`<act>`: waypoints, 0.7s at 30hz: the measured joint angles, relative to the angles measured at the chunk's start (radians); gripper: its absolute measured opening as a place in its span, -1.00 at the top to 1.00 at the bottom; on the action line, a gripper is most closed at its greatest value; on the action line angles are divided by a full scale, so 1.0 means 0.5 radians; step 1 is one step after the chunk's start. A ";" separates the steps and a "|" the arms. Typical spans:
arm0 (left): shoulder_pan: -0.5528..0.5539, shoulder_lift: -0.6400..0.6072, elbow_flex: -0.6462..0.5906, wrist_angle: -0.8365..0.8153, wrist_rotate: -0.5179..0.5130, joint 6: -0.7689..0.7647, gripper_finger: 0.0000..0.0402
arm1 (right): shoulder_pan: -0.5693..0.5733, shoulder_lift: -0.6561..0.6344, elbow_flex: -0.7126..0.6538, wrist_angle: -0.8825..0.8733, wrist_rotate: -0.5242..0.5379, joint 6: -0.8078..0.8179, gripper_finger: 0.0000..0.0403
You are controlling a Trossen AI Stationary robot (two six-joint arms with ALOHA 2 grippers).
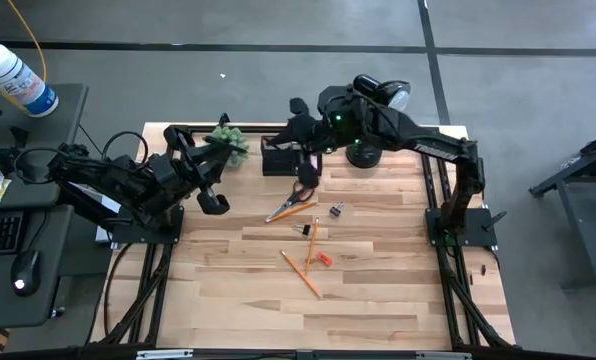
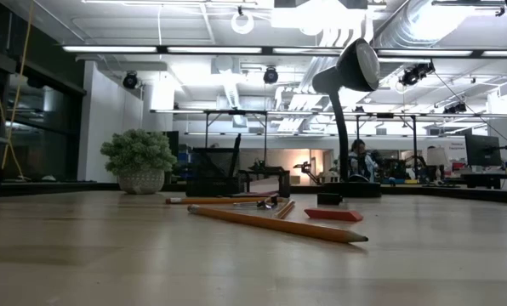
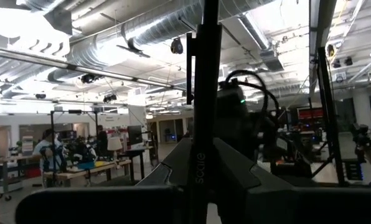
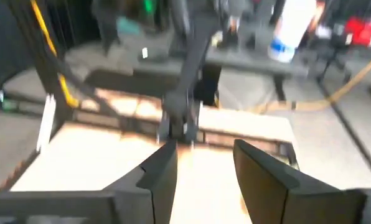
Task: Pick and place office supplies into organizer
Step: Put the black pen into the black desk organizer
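Scissors, pencils, red eraser and clip lie loose on the counter, so most sorting remains; right pincer hangs released, empty, above the organizer, left pincer clenched, idle.

The table is pale wood with light and darker plank stripes. On it lie orange-yellow pencils, orange-handled scissors, a small red eraser and a black organizer. The spiky plant is green, the desk lamp black.
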 joint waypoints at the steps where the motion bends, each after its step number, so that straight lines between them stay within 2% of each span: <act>1: 0.000 -0.005 0.000 -0.008 0.001 0.007 0.84 | -0.007 -0.016 -0.001 -0.087 0.002 -0.010 0.27; 7: 0.000 -0.011 0.000 -0.059 0.013 0.008 0.84 | -0.026 -0.102 -0.002 -0.547 0.014 0.020 0.36; 10: 0.000 -0.012 0.000 -0.072 0.034 0.008 0.84 | -0.025 -0.149 -0.002 -0.742 0.089 0.034 0.40; 15: 0.012 -0.012 0.000 -0.138 0.045 0.008 0.84 | -0.038 -0.232 -0.002 -0.896 0.186 0.185 0.48; 21: 0.215 -0.012 0.000 -0.340 0.321 -0.237 0.84 | -0.038 -0.321 -0.002 -1.002 0.392 0.293 0.55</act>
